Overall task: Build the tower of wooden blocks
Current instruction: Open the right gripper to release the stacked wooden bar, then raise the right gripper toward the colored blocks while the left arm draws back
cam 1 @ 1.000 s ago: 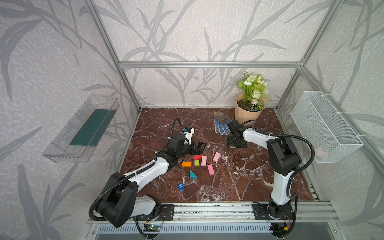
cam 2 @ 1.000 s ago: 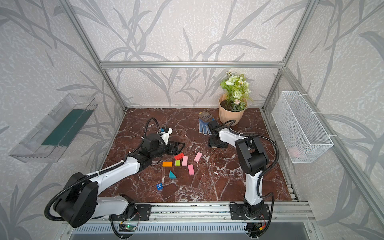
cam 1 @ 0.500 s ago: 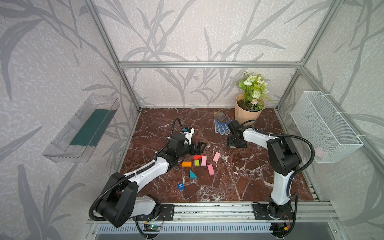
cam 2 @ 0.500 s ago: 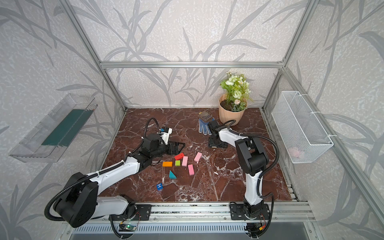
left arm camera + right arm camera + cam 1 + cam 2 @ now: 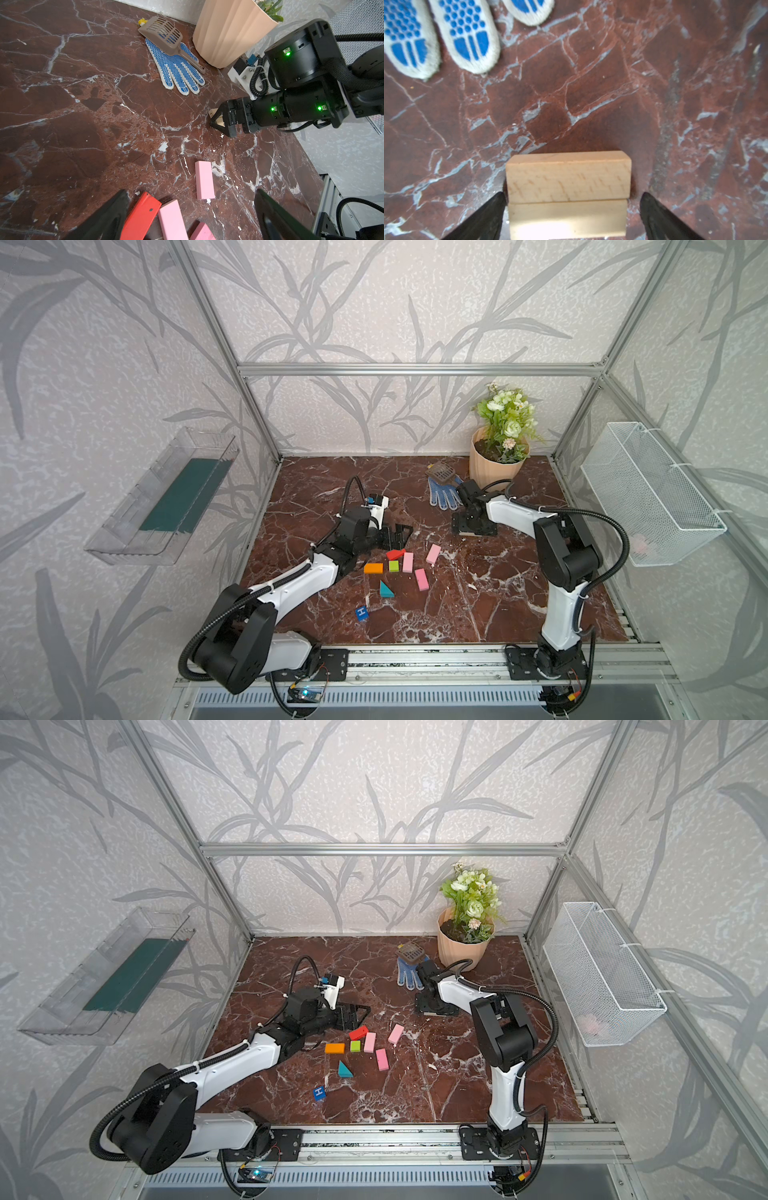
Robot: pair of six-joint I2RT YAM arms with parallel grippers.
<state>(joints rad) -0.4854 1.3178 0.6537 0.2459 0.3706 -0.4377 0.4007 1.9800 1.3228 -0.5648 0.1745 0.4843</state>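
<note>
**Tan base under my right pincer, colours by my left**

In both top views my right pincer (image 5: 473, 526) points down at the floor near the glove (image 5: 444, 494). It stands over the two tan bars (image 5: 432, 1013), of which only a pale sliver shows. Nothing is stacked on them yet. The loose colours lie well apart from there, toward my left arm: the red block (image 5: 395, 554), three pink blocks (image 5: 407, 562), the orange block (image 5: 373, 568), the lime cube (image 5: 393, 566), the teal wedge (image 5: 385, 590) and the blue "H" cube (image 5: 362, 612). My left pincer (image 5: 403, 536) hovers just beside the red block, so I judge the left arm much the nearer for the next layer.

From my left wrist, the left pincer (image 5: 190, 193) is wide and empty. The red block (image 5: 141, 216) lies between my fingers, close to one of them. Its long axis runs out ahead, so I would close on its narrow sides.

From my right wrist, the tan bars (image 5: 569, 180) lie touching side by side, with their long axes running from finger to finger. My right pincer (image 5: 572, 194) is wide. One finger stands clearly off the bar ends, so it holds nothing.
</note>
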